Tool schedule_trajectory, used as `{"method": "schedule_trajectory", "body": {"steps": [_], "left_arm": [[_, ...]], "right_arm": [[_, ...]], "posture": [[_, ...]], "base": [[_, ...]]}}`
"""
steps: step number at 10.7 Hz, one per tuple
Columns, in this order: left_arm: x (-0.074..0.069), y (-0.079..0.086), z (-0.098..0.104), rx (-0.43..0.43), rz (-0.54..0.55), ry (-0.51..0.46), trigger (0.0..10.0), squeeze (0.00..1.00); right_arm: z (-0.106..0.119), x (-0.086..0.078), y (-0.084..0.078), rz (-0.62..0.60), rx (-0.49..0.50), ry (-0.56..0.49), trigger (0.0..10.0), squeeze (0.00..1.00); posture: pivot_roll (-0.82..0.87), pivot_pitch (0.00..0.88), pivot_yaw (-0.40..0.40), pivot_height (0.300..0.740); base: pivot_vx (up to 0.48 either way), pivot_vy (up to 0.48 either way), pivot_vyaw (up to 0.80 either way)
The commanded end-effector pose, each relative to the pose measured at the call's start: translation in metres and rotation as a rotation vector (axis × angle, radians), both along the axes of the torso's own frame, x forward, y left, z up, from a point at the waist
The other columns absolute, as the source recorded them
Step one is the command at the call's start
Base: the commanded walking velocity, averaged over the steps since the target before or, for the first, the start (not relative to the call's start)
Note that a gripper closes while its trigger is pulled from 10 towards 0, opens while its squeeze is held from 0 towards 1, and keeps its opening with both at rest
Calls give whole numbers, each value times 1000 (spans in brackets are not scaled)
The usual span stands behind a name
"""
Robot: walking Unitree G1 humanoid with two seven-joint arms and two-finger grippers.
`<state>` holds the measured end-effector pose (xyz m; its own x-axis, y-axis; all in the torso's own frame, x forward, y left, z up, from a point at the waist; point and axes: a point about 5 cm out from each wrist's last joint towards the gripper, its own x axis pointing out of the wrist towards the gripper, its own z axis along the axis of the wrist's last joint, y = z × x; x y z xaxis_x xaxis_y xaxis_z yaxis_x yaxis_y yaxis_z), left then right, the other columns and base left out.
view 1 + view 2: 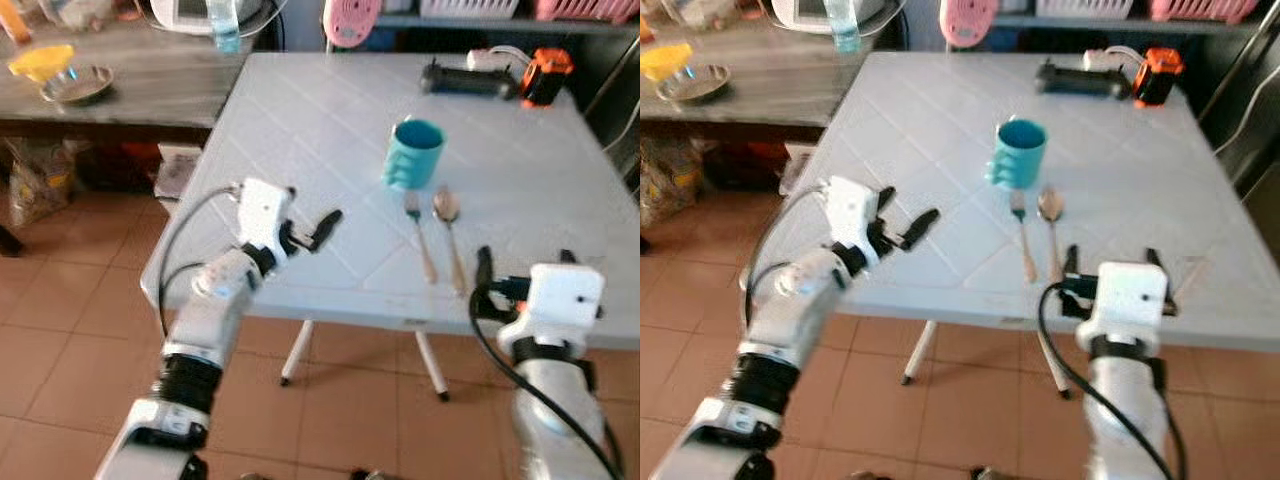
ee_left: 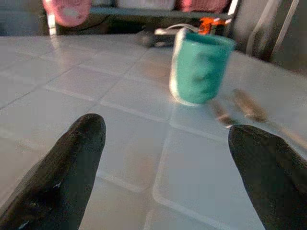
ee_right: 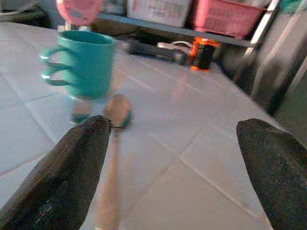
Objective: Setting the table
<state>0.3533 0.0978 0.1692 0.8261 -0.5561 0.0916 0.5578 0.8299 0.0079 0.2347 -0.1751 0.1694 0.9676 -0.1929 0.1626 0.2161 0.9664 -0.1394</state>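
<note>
A teal mug (image 1: 415, 152) stands upright near the middle of the white table (image 1: 300, 130). Just in front of the mug, a fork (image 1: 420, 238) and a spoon (image 1: 450, 238) lie side by side, handles toward the near edge. My left gripper (image 1: 312, 232) hovers open over the table's near left part, pointing toward the mug (image 2: 199, 67), with nothing between its fingers. My right gripper (image 1: 525, 260) is open at the near edge, right of the spoon (image 3: 115, 120); its left fingertip is close to the spoon's handle. Neither gripper holds anything.
A black device (image 1: 468, 80) and an orange item (image 1: 545, 75) lie at the table's far right edge. To the left, a wooden side table (image 1: 150, 90) carries a steel bowl (image 1: 77, 85), a yellow item (image 1: 40, 60) and a bottle (image 1: 225, 25). Below is tiled floor (image 1: 70, 330).
</note>
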Motion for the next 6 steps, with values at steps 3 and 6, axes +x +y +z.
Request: {"method": "schedule_trajectory", "body": {"steps": [3,6], "left_arm": [[1,2,-3,13,11,8,10000,0],[2,27,-4,89,100,-3,10000,0]], "right_arm": [[2,-1,-2,-2,-1,-8,10000,0],[4,4,8,76,14,-18,10000,0]], "posture": [[-77,161,50,740],[-56,152,53,740]], "base": [[0,-125,0],[0,0,0]]}}
